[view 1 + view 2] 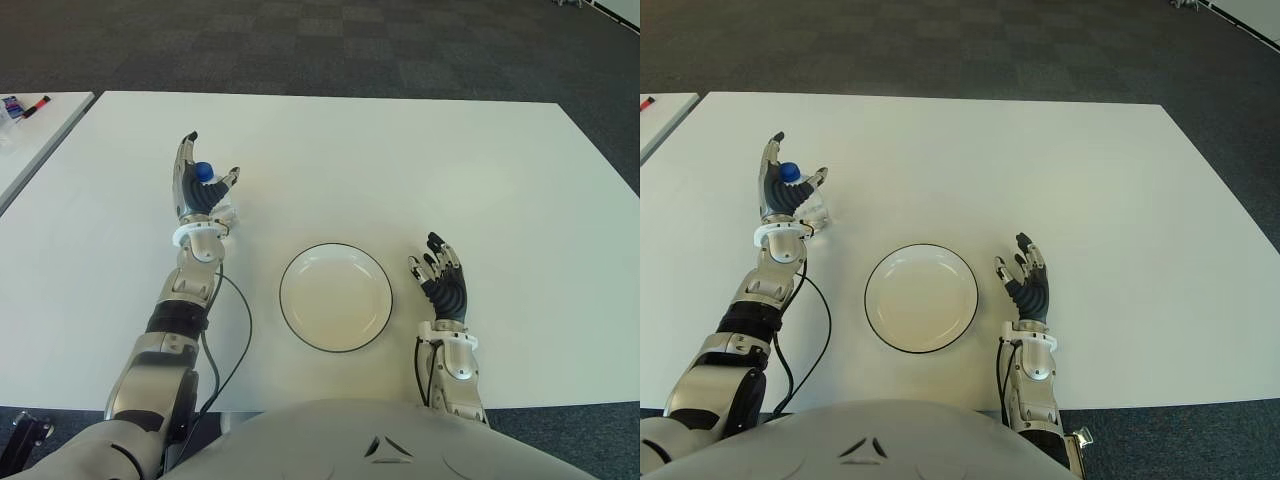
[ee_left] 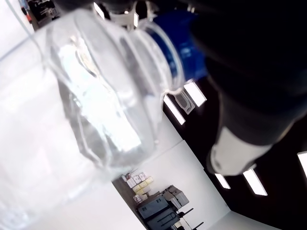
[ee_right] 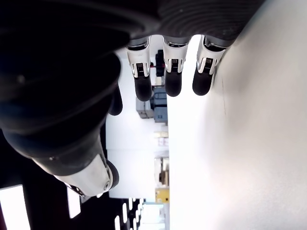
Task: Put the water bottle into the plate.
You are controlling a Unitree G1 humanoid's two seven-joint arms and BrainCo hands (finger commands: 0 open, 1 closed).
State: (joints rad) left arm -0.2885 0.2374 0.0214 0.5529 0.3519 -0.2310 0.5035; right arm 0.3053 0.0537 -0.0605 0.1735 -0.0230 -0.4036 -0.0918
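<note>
The water bottle (image 1: 204, 171), clear with a blue cap, stands upright on the white table (image 1: 400, 160) at the left. My left hand (image 1: 205, 190) is right at it, fingers straight and thumb spread, the bottle between them. In the left wrist view the bottle (image 2: 96, 96) fills the picture close to the palm, with no finger curled over it. The white plate (image 1: 335, 300) with a dark rim lies bare near the table's front edge, to the right of the bottle. My right hand (image 1: 443, 280) shows to the right of the plate, its fingers (image 3: 172, 76) relaxed and holding nothing.
A second white table (image 1: 40, 125) with markers (image 1: 25, 105) on it stands at the far left. A black cable (image 1: 235, 330) runs from my left forearm across the table's front. Dark carpet lies beyond the far edge.
</note>
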